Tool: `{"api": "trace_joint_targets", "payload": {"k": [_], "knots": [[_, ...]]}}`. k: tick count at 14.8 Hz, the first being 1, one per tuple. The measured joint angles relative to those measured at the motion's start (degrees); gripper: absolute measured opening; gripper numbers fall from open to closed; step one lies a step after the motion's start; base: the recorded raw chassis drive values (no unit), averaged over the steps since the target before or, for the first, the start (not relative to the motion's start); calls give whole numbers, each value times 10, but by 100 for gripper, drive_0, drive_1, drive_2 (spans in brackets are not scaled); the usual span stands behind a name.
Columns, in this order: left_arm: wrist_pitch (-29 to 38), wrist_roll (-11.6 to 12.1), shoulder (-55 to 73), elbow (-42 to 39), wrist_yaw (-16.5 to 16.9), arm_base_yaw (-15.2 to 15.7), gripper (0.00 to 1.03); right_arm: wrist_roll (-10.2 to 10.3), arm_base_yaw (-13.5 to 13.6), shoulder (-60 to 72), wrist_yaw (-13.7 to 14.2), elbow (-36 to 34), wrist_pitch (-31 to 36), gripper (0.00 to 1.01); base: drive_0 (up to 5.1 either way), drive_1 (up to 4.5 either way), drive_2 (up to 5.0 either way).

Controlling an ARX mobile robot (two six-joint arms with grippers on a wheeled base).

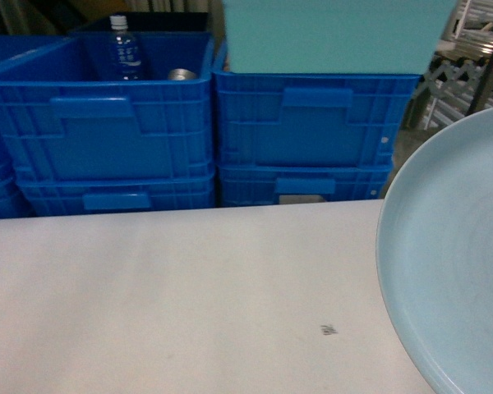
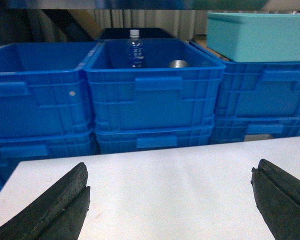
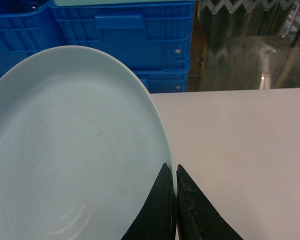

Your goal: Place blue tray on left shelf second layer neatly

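Progress: early, by my read. I've got the blue tray (image 3: 70, 150) pinched at its rim, but it's nowhere near a shelf yet. Carry, line-up and set-down all left.
Counter: big white counter (image 1: 172, 295) under both my pincers; small dark mark on it, otherwise bare where I can see.
Crates: wall of deep-blue crates (image 1: 107, 131) stacked along the far edge of the counter, straight ahead of both pincers. Biggest obstacle imo; they fill the view ahead, so I'd guess I have to turn or back off, not push fwd.
Teal box: teal box (image 2: 260, 35) sits on top of the crate stack ahead of my right pincer, up and to the right of my left one.
Blue tray: to the left of my right pincer, rim edge between its tips, rest sticking out wide to that side. Can't tell if it's clear of the counter or resting on it.
Shelf: shiny metal rack (image 1: 468, 74) past the crates, ahead and right of my right pincer; can't say it's the left shelf, and no second layer readable from here.
Right pincer: right pincer (image 3: 176, 200) closed down to a thin slit, tray rim clamped in it.
Left pincer: left pincer (image 2: 170, 200) spread wide, nothing in it, hovering low over the counter.
Bottle: clear bottle (image 2: 135, 47) upright in the crate dead ahead of my left pincer.
Can: metal can top (image 2: 179, 63) just right of the bottle, same crate.
Risk: one-edge grip on a glossy dish; could tilt or slip if I swing fast.
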Motion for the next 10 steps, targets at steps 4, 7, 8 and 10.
{"api": "trace_joint_targets", "payload": {"k": [4,7,8,10], "knots": [[0,0,0,0,0,0,98,0,0,0,0,0,0,2,307,-547,-229],[0,0,0,0,1,0,98,0,0,0,0,0,2,2,301,-550,-247],[-1,0,0,0,1,0,98,0,0,0,0,0,2,2,305,-548,-242],[0,0,0,0,1,0,98,0,0,0,0,0,3,2,310,-543,-237]]}}
